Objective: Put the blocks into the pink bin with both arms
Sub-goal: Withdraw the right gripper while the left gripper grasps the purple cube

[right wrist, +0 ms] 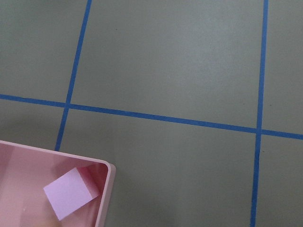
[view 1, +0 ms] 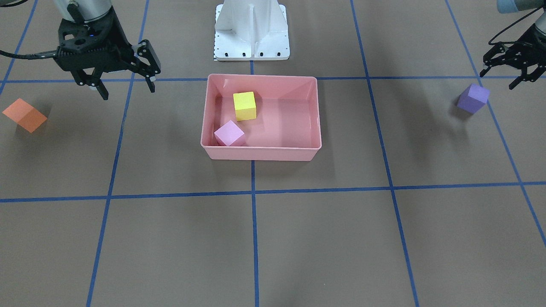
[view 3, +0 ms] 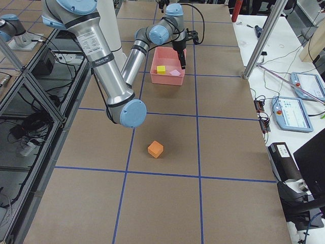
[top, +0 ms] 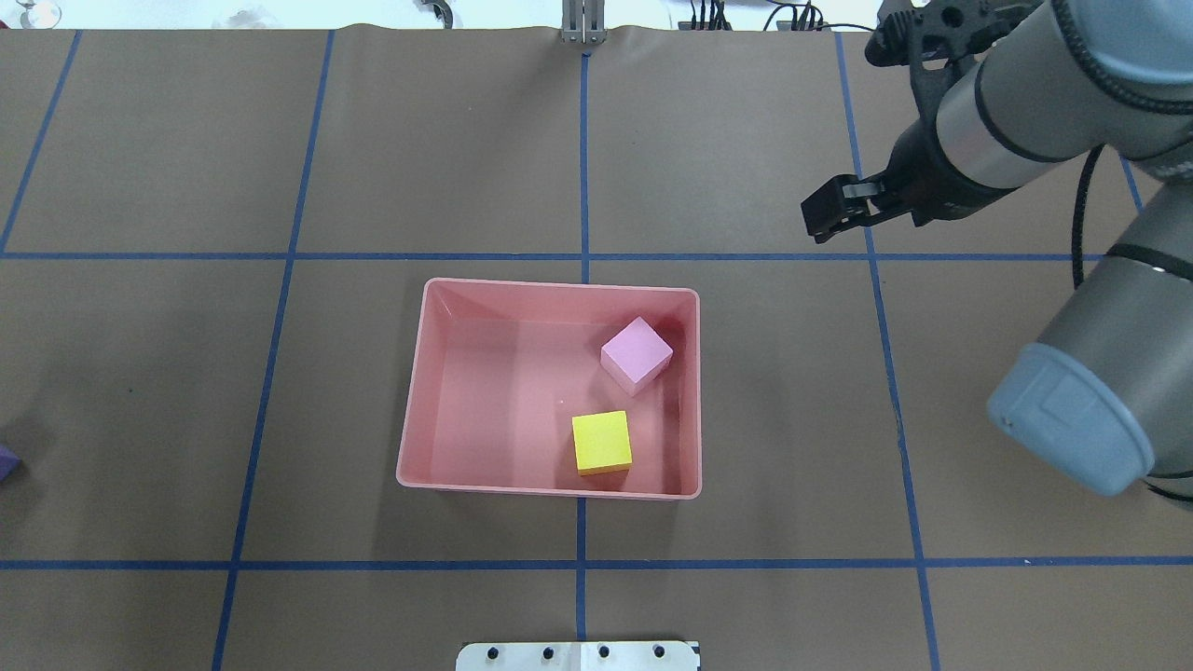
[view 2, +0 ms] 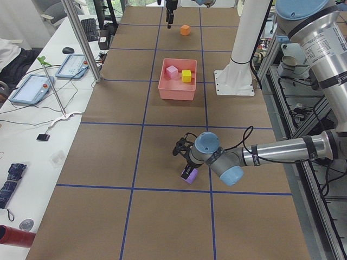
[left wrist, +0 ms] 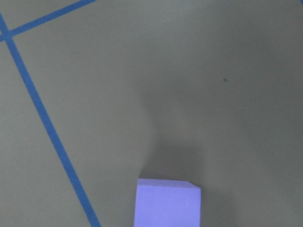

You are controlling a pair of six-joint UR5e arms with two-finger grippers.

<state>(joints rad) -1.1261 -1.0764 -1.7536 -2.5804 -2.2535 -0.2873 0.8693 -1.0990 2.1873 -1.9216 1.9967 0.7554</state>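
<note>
Going for the last 2 blocks, left gripper (view 1: pixel 499 79) and right gripper (view 1: pixel 128 91) spread and empty.
Centre the left over the purple block (view 1: pixel 472 99) just beside it, square the jaws to its faces, drop straight. Send the right out to the orange block (view 1: pixel 24 115), well apart. Clear the pink bin (view 1: pixel 260 153) rim; release into the bare half, away from yellow block (view 1: pixel 244 105) and lilac block (view 1: pixel 229 133).

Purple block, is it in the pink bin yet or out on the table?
Out. The purple block sits on the table, far from the pink bin, near the left gripper.
</note>
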